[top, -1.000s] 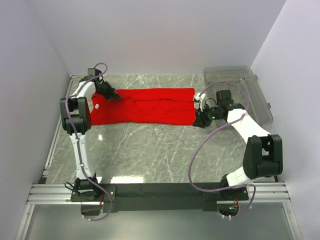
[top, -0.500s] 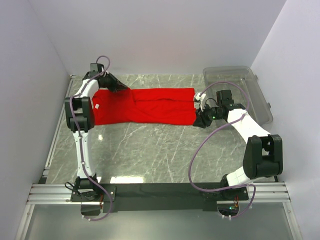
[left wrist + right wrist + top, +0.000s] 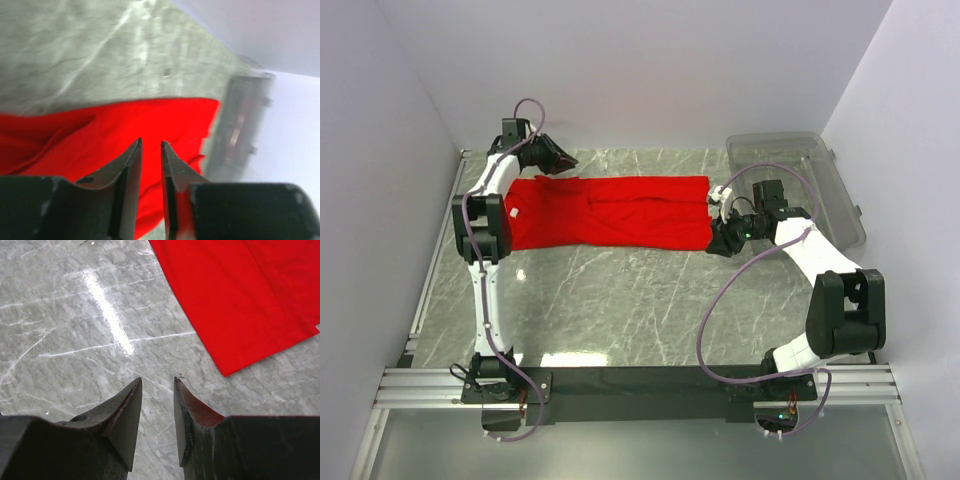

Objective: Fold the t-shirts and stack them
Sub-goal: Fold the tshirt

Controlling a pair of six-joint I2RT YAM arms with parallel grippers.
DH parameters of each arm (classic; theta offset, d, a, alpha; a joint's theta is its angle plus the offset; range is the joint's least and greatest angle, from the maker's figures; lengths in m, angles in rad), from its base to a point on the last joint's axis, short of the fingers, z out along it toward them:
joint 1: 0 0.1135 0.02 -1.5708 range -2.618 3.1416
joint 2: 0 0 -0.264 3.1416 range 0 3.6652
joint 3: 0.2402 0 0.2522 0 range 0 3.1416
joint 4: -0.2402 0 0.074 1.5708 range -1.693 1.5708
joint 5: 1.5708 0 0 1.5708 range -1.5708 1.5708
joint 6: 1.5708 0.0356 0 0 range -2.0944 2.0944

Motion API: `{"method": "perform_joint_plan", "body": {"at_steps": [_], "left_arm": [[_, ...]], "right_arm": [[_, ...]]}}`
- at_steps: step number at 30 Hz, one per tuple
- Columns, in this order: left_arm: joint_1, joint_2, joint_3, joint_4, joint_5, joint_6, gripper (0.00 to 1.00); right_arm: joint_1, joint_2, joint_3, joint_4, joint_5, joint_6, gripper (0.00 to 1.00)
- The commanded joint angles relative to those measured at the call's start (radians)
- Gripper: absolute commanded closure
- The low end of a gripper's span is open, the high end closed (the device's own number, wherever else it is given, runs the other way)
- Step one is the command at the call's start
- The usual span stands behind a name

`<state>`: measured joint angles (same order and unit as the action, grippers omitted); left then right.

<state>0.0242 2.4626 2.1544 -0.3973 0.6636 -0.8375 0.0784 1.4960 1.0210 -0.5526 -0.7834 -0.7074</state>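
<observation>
Folding step. The shirt lay flat beneath and ahead of the left pincer, which was narrowly parted and empty. The right pincer was parted and empty over the tabletop, shirt corner ahead-right. Next likely called for gripping both ends.

Bright red t-shirt, flat, in a long folded strip

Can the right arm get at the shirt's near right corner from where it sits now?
Probably yes. The right gripper hangs open and empty just short of the t-shirt corner, and only marble table shows between them.
</observation>
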Motion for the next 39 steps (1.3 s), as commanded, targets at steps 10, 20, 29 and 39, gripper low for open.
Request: {"method": "perform_joint_plan", "body": {"at_steps": [10, 20, 29, 39], "left_arm": [[0.074, -0.693, -0.608, 0.035, -0.527, 0.423, 0.50], [0.304, -0.944, -1.111, 0.025, -0.348, 0.408, 0.42], [0.309, -0.762, -1.041, 0.043, -0.295, 0.480, 0.50], [0.309, -0.669, -0.967, 0.025, -0.300, 0.532, 0.52]], "right_arm": [[-0.008, -0.033, 0.008, 0.000, 0.006, -0.023, 0.61], [-0.008, 0.032, 0.071, -0.018, 0.032, -0.024, 0.61], [-0.009, 0.076, 0.113, -0.030, 0.096, 0.020, 0.61], [-0.008, 0.095, 0.123, -0.043, 0.105, 0.029, 0.61]]}}
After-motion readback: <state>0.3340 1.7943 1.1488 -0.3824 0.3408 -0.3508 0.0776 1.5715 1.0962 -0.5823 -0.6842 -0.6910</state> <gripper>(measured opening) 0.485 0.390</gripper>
